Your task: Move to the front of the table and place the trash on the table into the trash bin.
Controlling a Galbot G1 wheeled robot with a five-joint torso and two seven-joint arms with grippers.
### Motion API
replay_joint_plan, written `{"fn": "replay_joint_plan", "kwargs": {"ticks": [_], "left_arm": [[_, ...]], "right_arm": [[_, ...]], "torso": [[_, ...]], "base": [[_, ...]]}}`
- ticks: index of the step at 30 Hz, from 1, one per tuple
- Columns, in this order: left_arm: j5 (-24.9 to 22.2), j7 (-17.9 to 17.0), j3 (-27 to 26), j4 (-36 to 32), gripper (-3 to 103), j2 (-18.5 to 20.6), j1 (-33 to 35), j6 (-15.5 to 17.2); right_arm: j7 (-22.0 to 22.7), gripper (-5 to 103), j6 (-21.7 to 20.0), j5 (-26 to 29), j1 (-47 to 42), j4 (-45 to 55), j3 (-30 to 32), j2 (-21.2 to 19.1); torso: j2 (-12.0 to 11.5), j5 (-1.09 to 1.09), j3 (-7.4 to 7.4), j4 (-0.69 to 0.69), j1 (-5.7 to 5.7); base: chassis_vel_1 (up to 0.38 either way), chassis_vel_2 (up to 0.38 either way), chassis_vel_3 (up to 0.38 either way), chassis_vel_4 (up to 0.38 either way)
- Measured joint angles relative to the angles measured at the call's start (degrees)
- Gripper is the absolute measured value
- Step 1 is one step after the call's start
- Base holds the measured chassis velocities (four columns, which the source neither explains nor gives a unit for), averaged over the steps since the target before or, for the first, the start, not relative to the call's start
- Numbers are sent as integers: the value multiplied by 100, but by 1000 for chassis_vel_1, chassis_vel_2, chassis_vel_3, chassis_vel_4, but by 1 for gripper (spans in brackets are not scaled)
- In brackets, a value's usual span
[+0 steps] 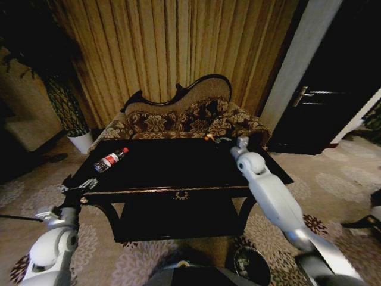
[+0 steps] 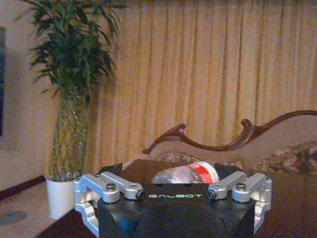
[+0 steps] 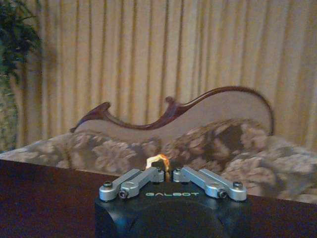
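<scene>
At the far edge of the glossy black gold-trimmed table [image 1: 178, 170] our right gripper [image 1: 221, 139] is pinched on the orange-yellow scrap [image 3: 158, 160], left gripper [image 1: 77, 186] spread short of the clear red-labelled bottle [image 1: 111, 159]; next: lift, carry to the black cylindrical bin [image 1: 251, 265].

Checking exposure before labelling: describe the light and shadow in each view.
Head view: curtain well lit, corners dark, table top almost black, bottle catching light. Left wrist view: bright curtain, left claw in shade. Right wrist view: even curtain light, dark table.
</scene>
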Motion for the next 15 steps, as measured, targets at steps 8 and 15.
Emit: {"fn": "replay_joint_plan", "kwargs": {"ticks": [8, 15], "left_arm": [[-470, -109, 181, -1, 100, 393, -10, 177], [-686, -210, 208, 49, 100, 684, -209, 292]], "right_arm": [[0, 4, 372, -61, -684, 464, 615, 228], [-1, 4, 383, -286, -1106, 664, 810, 479]], "torso": [[0, -2, 0, 1, 0], [0, -1, 0, 0, 0]], "base": [[0, 0, 0, 0], [0, 0, 0, 0]]}}
